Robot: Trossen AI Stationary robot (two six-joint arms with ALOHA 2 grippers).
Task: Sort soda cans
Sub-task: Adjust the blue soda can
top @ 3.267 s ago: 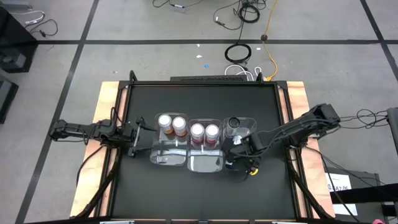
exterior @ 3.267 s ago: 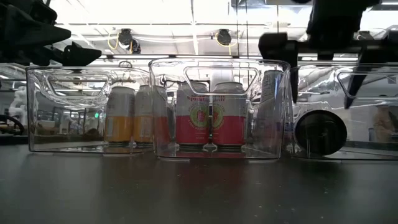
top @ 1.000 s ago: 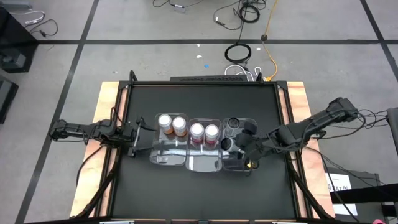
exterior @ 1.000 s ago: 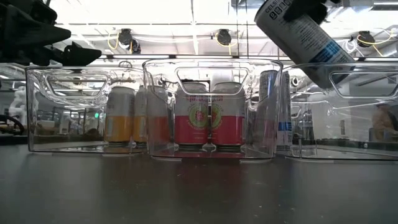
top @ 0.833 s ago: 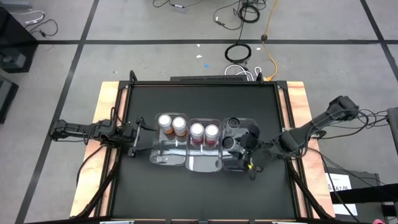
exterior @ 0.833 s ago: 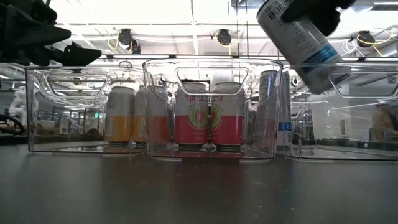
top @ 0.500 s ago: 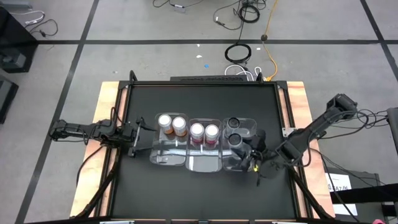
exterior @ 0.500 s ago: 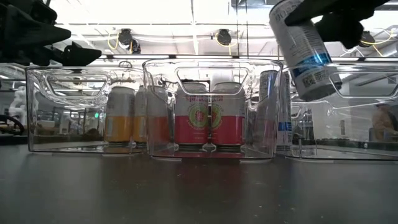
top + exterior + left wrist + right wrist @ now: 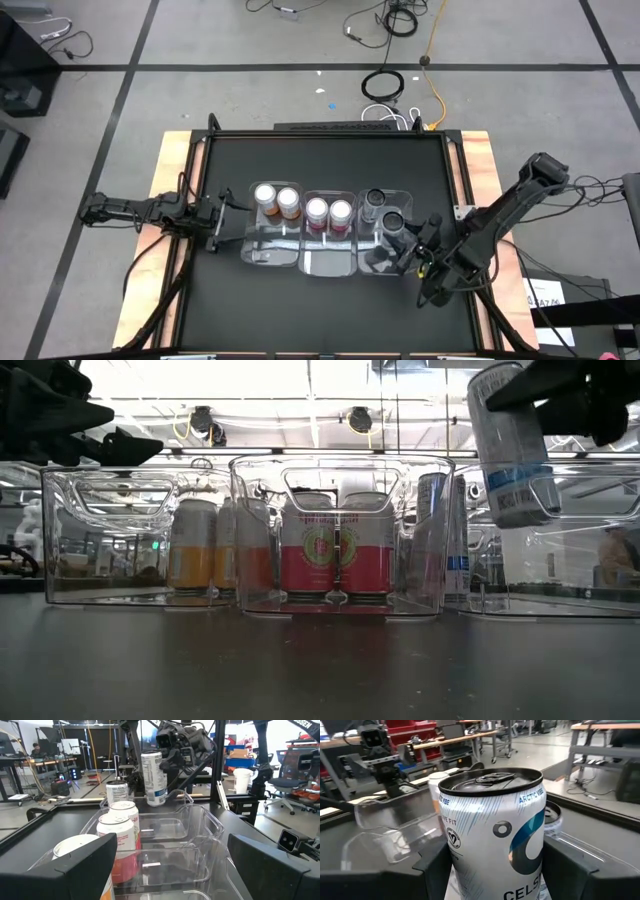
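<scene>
Right gripper clamped, raised; left gripper agape.

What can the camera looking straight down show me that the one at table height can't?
Only from above: both whole arms, the left gripper open and idle beside the leftmost bin, and the can tops. Only at table height: the can sides, orange and red, and that the silver can in the right gripper hangs, slightly tilted, above the rightmost bin. Both show three clear bins in a row, and the held can.
</scene>
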